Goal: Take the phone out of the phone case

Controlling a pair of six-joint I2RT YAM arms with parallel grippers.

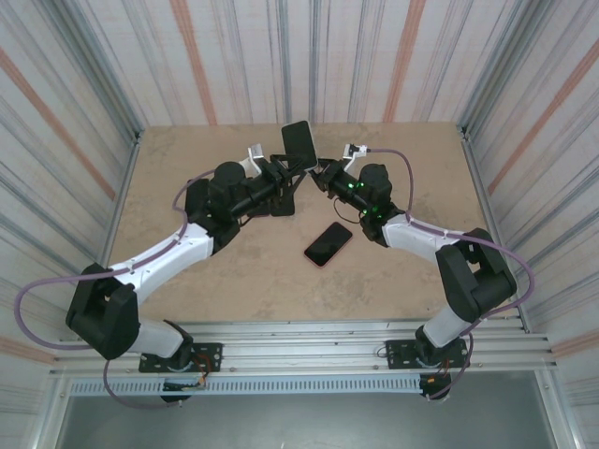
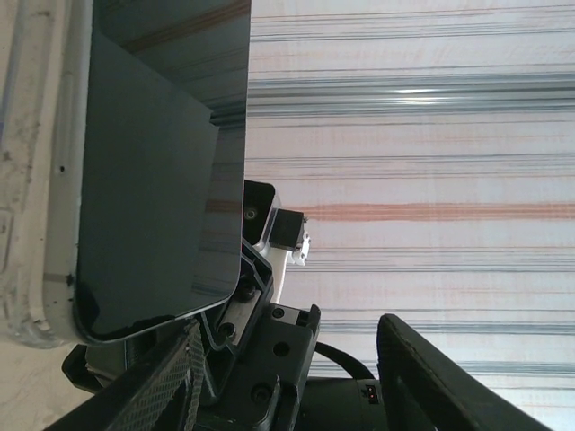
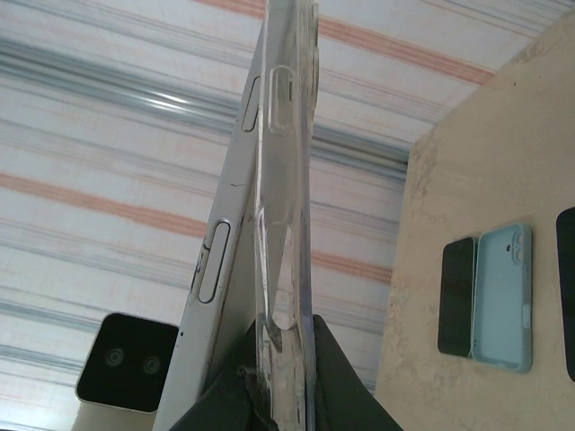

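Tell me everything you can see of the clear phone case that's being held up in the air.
The clear phone case is transparent, soft-looking plastic with moulded button covers along its side. It stands roughly upright above the table, seen edge-on in the right wrist view. Its lower part is pinched in the shut right end effector. It is partly peeled off the silver phone: a wedge-shaped gap widens toward the bottom, while the top looks seated on the phone.

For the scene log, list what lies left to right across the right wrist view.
Black two-lens box → phone → clear case → black phone lying flat → light blue case.
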